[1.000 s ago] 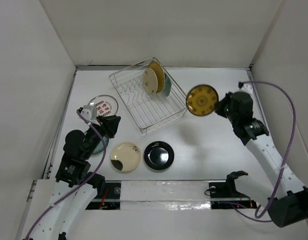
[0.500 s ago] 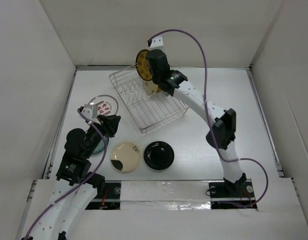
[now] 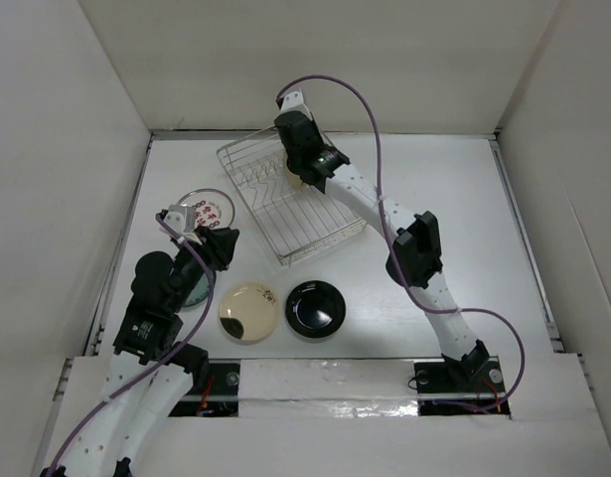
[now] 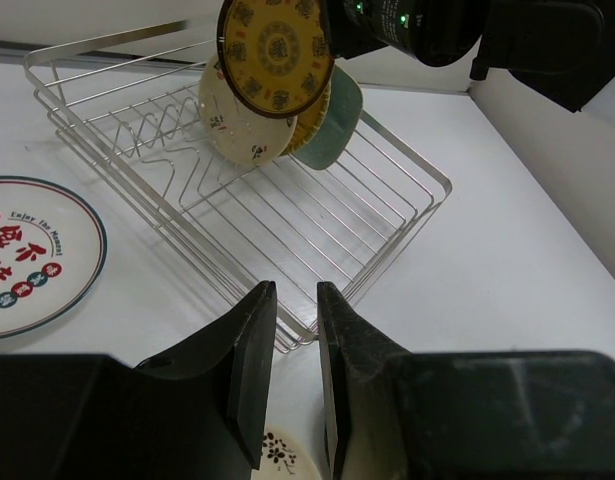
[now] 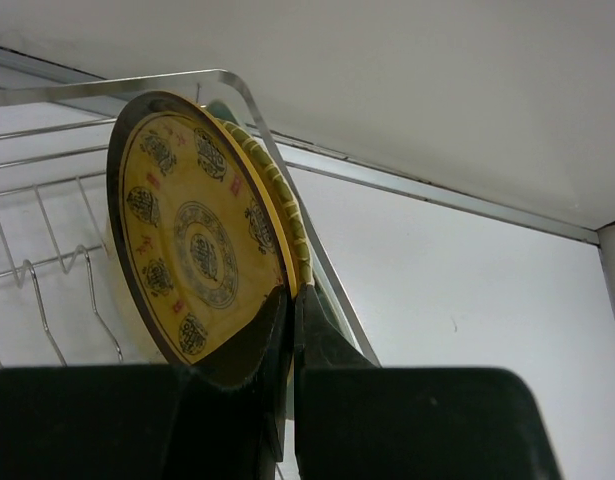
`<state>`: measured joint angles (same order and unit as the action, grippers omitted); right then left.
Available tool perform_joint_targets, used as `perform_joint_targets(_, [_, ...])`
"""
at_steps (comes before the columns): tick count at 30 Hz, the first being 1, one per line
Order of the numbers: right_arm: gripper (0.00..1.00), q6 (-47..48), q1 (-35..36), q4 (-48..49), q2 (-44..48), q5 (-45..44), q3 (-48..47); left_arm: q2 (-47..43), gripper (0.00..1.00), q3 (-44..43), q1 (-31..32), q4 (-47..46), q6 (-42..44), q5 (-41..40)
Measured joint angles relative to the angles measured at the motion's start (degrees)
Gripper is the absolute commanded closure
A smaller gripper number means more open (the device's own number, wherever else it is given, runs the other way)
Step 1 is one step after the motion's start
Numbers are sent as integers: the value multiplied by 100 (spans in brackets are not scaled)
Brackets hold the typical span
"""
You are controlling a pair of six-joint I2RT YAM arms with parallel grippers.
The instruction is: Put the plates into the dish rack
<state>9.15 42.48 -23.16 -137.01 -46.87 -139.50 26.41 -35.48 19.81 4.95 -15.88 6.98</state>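
My right gripper (image 5: 292, 300) is shut on the lower rim of the gold patterned plate (image 5: 197, 250). It holds the plate upright over the far end of the silver wire dish rack (image 3: 305, 224). In the left wrist view the gold plate (image 4: 275, 55) hangs just above a patterned cream plate (image 4: 237, 125) and a pale green dish (image 4: 337, 115), both standing in the rack (image 4: 287, 215). My left gripper (image 4: 297, 300) is open and empty, near the rack's left corner. The white plate with red marks (image 3: 206, 211), the cream plate with a dark blotch (image 3: 249, 311) and the glossy black plate (image 3: 316, 308) lie on the table.
A teal rim (image 3: 196, 290) shows partly under my left arm. My right arm (image 3: 384, 214) stretches across the rack's right side. White walls close in the table at left, back and right.
My right arm swung from the right side of the table to the rack's far end, carrying the gold plate, then lowered slightly. My left arm has barely moved.
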Motion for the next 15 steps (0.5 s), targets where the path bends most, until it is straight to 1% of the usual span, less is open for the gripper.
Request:
perform_joint_targets(3, [100,28,37,46,-61,-59,7,22,78,0,0,2,-2,-44])
perform_joint_targets(6, [100,42,116,114,-232,-101,7,52,70,0,0,2,-7,-127])
perform_joint_targets(7, [100,46,153,131,-317,-109,7,63,65,0,0,2,-17,-146])
perform_joint_targets(9, [100,52,238,125,-507,-116,13,83,60,0,0,0,-61,-164])
perform_joint_targets(10, [96,52,278,125,-586,-114,26,94,54,-2,0,0,-96,-179])
perform_joint_targets(11, [87,55,317,125,-651,-114,57,107,50,-15,0,7,-120,-195])
perform_joint_targets(12, [62,44,343,131,-697,-142,85,131,47,-50,0,11,-179,-223])
perform_joint_targets(13, [46,24,365,199,-706,-125,129,162,39,-109,0,22,-264,-275])
perform_joint_targets(14, [45,4,385,188,-693,-140,179,203,34,-210,0,20,-295,-297])
perform_joint_targets(15, [38,26,402,214,-656,-114,240,247,30,-341,0,37,-372,-328])
